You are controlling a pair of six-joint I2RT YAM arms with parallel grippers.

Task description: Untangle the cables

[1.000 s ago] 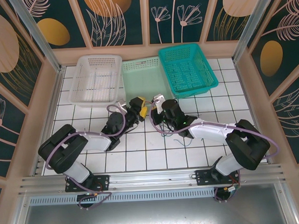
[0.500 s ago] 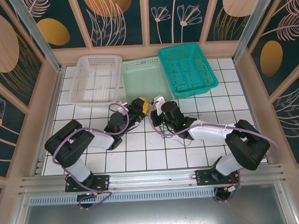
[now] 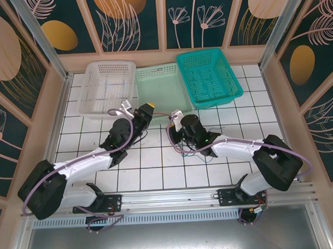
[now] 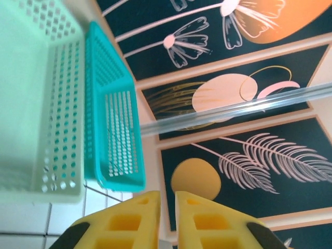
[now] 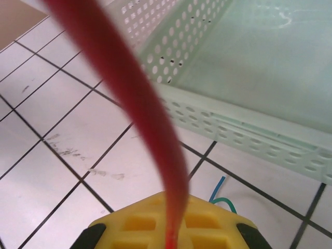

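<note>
We see our right gripper (image 5: 171, 231) clamped on a red cable (image 5: 129, 93). Our left gripper (image 4: 167, 212) has its pads almost together, near the pale green basket (image 4: 57, 129).

Left basket (image 3: 106, 65), middle basket (image 3: 154, 72) and right basket (image 3: 202, 53) line the worktop's (image 3: 157, 174) far side. Before the middle one lie the cables (image 3: 182, 144), under the right end effector (image 3: 174, 115), the left end effector (image 3: 149, 107) to their left

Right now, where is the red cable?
In the right wrist view the red cable is pinched in the right pincer and rises toward the picture's upper left, with the pale green basket's perforated wall just to its right.
</note>
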